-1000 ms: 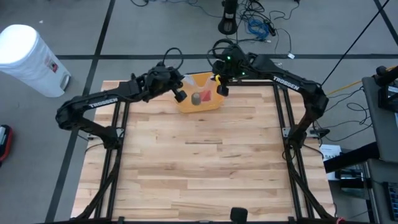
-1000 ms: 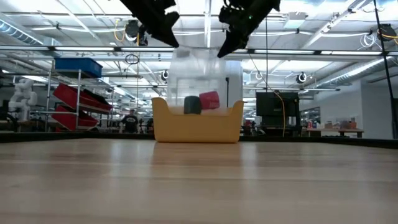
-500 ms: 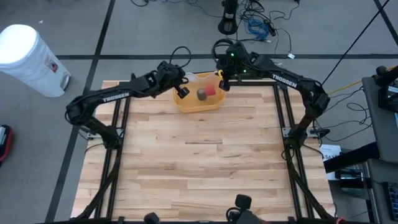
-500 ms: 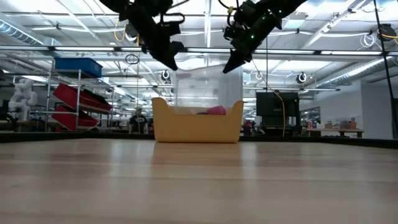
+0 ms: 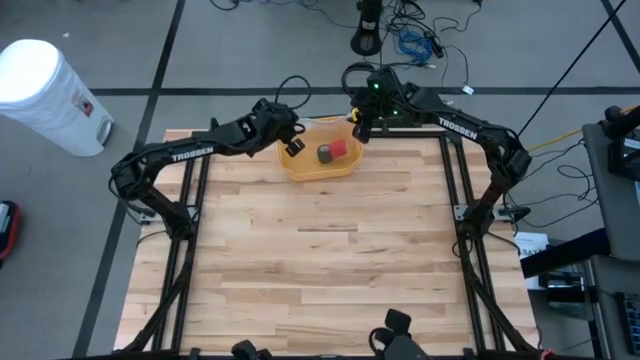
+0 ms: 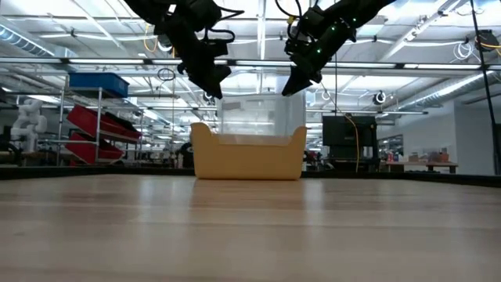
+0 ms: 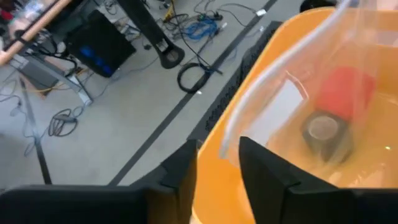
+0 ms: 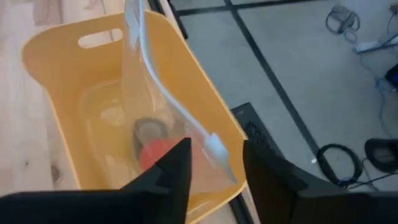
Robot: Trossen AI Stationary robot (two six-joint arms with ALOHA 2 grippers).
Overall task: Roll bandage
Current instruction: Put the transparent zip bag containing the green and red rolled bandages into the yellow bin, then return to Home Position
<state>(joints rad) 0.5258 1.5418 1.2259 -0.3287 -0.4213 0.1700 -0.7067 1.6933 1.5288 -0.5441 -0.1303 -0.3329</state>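
Observation:
A yellow bin [image 5: 310, 172] stands at the middle of the table's far edge. In it sits a clear zip bag [image 8: 143, 93] holding a red bandage roll [image 5: 339, 149] and a grey one [image 5: 324, 153]. The bag's top stands upright above the bin's rim [image 6: 258, 117]. My left gripper [image 7: 217, 168] hovers open over the bin's left end, with the bag's top edge [image 7: 249, 106] running in between its fingers. My right gripper [image 8: 214, 168] hovers open over the bin's far right corner, the bag's zip slider [image 8: 214, 146] between its fingers. My left gripper stands open around the left end of the bag's top edge; I cannot tell whether a finger touches it. My right gripper stands open around the slider end of that edge; I cannot tell whether it touches.
The wooden table top [image 5: 320, 260] stretches from the bin to the near edge. A white barrel [image 5: 50, 95] stands on the floor off the far left corner. Cables and a stand [image 5: 400, 40] lie on the floor behind the far edge.
Both grippers have come down toward the bin and a little toward the far edge. The bag, hanging between them with the rolls above the rim a second ago, has sunk into the bin. The rolls now lie below the rim; only the bag's top stands out.

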